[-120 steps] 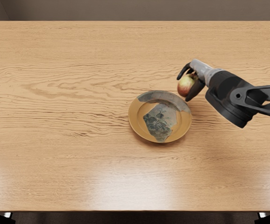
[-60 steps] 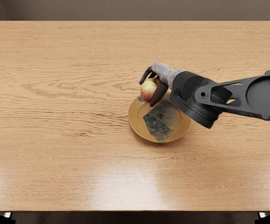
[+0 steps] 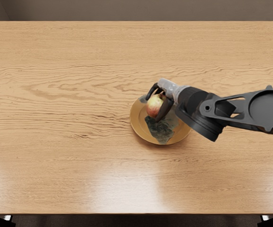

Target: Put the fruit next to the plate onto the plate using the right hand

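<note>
A red and yellow apple is held in my right hand, whose dark fingers curl around it. The hand and apple are over the left part of the gold plate, which has a dark grey pattern in its middle. I cannot tell whether the apple touches the plate. My right arm reaches in from the right edge and hides the plate's right rim. The left arm is out of view.
The wooden table fills the view, with its far edge along the top and its front edge near the bottom. Nothing else stands on it.
My right hand carried the apple leftward from beside the plate's upper right rim to above the plate, then lowered it onto the plate's left part.
</note>
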Robot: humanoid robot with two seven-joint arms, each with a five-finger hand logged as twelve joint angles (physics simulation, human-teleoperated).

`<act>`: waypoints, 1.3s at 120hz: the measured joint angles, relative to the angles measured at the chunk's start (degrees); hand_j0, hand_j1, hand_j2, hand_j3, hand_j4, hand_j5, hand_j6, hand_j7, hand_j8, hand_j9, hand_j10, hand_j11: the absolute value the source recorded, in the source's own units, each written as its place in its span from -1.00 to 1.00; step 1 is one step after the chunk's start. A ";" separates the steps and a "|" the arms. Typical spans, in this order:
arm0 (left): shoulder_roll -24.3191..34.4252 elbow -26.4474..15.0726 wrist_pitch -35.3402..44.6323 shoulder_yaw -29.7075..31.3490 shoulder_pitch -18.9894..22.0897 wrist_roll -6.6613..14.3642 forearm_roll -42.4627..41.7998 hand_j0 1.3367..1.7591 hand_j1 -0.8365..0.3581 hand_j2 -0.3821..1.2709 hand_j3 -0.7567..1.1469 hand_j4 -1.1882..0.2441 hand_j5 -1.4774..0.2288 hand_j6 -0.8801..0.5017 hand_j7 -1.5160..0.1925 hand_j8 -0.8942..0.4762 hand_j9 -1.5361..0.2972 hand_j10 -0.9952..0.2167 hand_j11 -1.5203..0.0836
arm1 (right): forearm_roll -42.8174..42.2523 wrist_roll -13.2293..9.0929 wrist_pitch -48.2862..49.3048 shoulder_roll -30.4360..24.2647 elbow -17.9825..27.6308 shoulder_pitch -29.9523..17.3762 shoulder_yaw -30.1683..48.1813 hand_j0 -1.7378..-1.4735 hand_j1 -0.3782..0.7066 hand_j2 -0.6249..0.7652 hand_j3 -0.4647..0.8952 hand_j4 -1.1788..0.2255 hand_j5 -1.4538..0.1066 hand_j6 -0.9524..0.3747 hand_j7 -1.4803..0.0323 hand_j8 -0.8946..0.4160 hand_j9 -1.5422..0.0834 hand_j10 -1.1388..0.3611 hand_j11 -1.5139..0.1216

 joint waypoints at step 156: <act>0.00 0.06 0.00 0.00 0.05 0.00 0.07 0.52 0.97 -0.54 -0.21 0.65 0.72 0.26 0.76 0.29 0.67 0.63 0.88 | 41.10 0.03 64.08 -22.19 -6.01 -40.61 60.84 -0.40 -0.94 -0.10 -0.32 0.68 0.86 0.43 0.95 0.36 0.89 0.52 0.85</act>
